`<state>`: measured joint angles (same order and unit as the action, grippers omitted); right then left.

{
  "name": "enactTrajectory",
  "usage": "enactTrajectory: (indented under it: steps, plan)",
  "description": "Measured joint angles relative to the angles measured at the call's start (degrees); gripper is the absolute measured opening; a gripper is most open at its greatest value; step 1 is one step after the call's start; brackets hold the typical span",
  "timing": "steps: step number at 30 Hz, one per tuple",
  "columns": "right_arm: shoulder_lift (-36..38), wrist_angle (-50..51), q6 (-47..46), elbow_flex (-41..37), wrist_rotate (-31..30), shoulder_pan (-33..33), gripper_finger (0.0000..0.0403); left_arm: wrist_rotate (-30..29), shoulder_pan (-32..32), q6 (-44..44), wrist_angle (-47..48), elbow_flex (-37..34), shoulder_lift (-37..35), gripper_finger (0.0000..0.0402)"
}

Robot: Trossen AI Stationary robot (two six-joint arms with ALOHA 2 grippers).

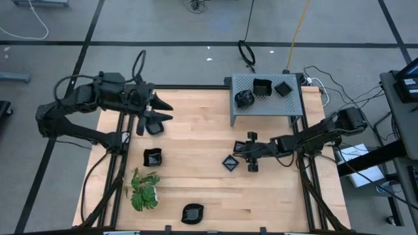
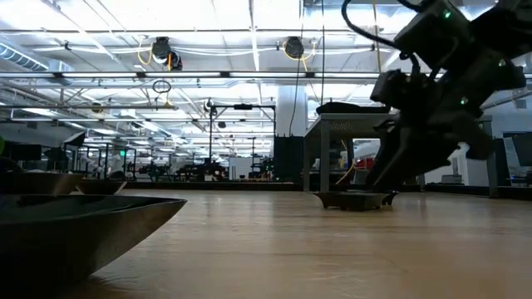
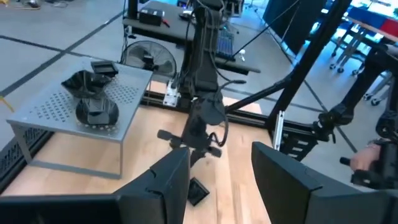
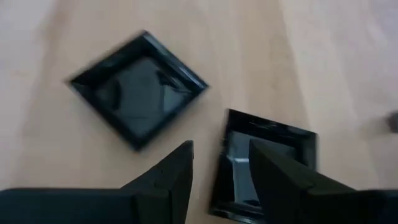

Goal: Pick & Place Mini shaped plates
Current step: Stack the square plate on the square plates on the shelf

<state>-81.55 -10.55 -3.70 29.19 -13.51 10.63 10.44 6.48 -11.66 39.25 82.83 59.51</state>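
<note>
Several mini shaped plates, small, black and glossy, lie flat on the wooden table. My right gripper (image 1: 239, 153) is open and low over the table's right middle. Its fingers (image 4: 177, 174) stand on either side of one edge of a square plate (image 4: 270, 146); I cannot tell whether they touch it. A second square plate (image 4: 138, 87) (image 1: 230, 162) lies flat just beside it. My left gripper (image 1: 163, 109) (image 3: 221, 180) hangs open and empty, raised at the far left above another plate (image 1: 154, 128).
A grey perforated metal box (image 1: 268, 104) at the far right carries three plates (image 1: 262, 87). More plates lie at the left (image 1: 152, 157) and near the front edge (image 1: 192, 213). A green leafy plant (image 1: 145, 190) sits at the near left. Bare wood lies in the middle.
</note>
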Motion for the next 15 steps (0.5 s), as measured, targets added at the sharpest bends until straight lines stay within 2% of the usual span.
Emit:
enactTrajectory:
  steps: [4, 15]
  plan:
    - [-1.87, -0.14, 0.51, 0.02, -4.29, 0.00, 0.0141, 0.00, 0.00, -0.02, -0.01, 0.00, -1.01, 0.0175]
    - [-4.56, -0.19, 1.40, 0.06, -4.34, 0.00, 0.0141, -0.04, -0.02, -2.14, 0.04, 0.00, -1.01, 0.0175]
